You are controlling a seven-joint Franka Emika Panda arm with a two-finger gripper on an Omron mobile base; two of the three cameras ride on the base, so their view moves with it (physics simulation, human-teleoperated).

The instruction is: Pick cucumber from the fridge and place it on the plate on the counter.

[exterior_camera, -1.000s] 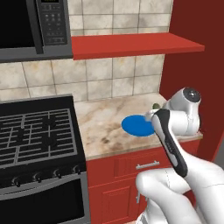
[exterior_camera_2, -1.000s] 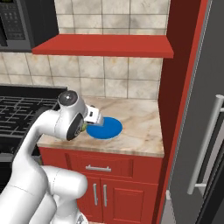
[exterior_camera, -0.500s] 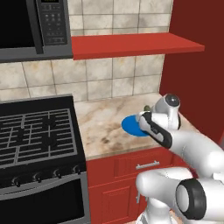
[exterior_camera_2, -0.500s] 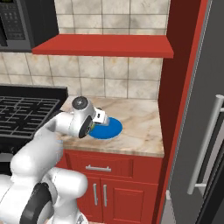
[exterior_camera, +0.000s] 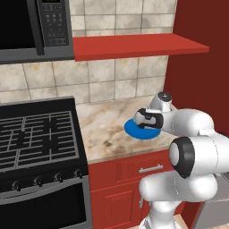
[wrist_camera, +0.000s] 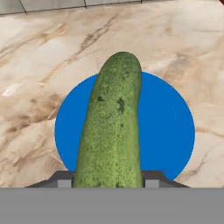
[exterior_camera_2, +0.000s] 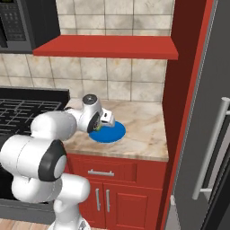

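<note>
The cucumber (wrist_camera: 113, 127), a dark green cylinder, is held between my gripper (wrist_camera: 108, 180) fingers (wrist_camera: 151, 177) and reaches out over the middle of the blue plate (wrist_camera: 170, 127). My gripper is shut on it and hovers close above the plate. In the left base view the gripper (exterior_camera: 145, 120) sits over the plate (exterior_camera: 133, 131) on the beige counter (exterior_camera: 103, 129). From the right base view the gripper (exterior_camera_2: 102, 122) hangs at the plate's (exterior_camera_2: 113, 133) back edge. The fridge (exterior_camera_2: 215, 112) stands at the right with its dark door and silver handle (exterior_camera_2: 209, 148).
A black gas stove (exterior_camera: 36, 134) adjoins the counter on the left, under a microwave (exterior_camera: 27, 27). A red shelf (exterior_camera: 134, 44) hangs above the counter and a red side panel (exterior_camera_2: 184, 90) walls it on the right. Red cabinets (exterior_camera_2: 112, 193) stand below.
The hand has swung left and down with the cucumber, from beside the plate to just over it. The arm's elbow has folded outward toward the camera.
</note>
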